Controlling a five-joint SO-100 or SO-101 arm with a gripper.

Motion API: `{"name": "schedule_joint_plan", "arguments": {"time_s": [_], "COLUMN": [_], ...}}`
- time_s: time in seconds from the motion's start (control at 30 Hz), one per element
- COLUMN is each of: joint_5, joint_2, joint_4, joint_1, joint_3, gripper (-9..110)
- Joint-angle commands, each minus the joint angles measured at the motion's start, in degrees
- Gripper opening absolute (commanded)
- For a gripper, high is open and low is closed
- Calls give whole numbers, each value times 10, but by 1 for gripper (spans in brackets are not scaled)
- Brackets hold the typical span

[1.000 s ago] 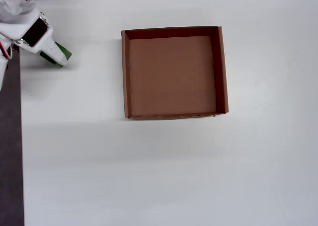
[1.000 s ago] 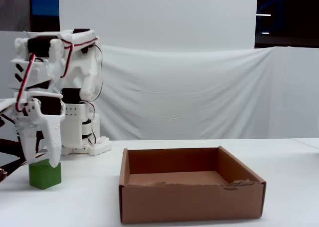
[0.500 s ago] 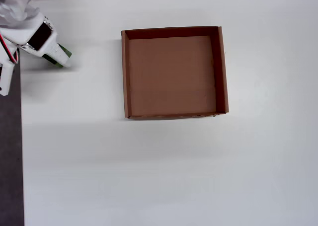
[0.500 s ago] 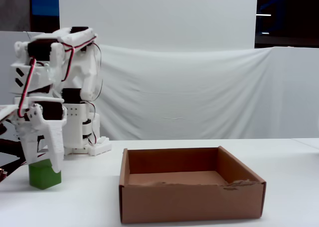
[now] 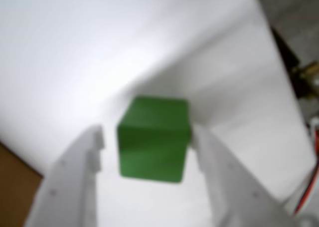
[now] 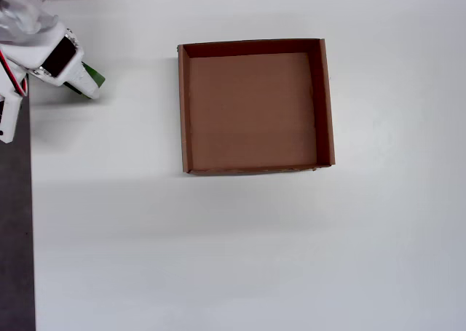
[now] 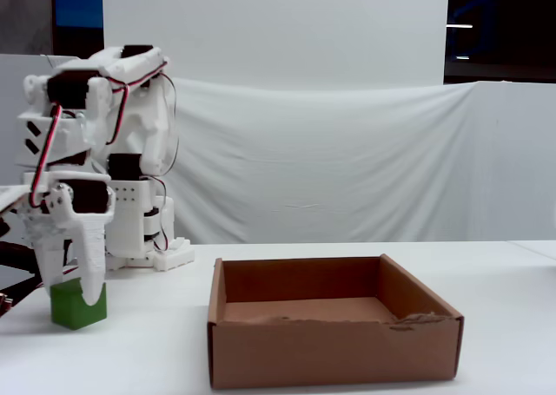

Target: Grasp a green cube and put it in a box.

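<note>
White plastic pincer (image 5: 149, 137) straddles matte green cube (image 5: 153, 137), fingers not quite touching

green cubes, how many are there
1. The green cube sits on the table left of the box in the fixed view, between the open tool's fingers.

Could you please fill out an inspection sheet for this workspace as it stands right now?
Surface: white table, bare apart from the job's things; dark strip along its left edge in the overhead view.
Job's things: green cube on the table, left of the box in the fixed view; box empty, front rim ragged.
Clutter: nothing seen.
Grippers: gripper open, one finger on each side of the cube, small gaps showing in the wrist view.
Cables: red and white wires along the arm.
Surroundings: white cloth backdrop.
</note>
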Motion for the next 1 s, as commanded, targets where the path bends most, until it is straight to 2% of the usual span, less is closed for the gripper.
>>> {"name": "schedule_joint_plan", "arguments": {"time_s": [0.0,0.57,0.97], "joint_5": [-1,3,2], "joint_2": [4,-4,-5], "joint_4": [-7,-33,-35], "joint_1": [0,-10,-12], "joint_3": [-2,9,10], "gripper": [22,22,17]}}
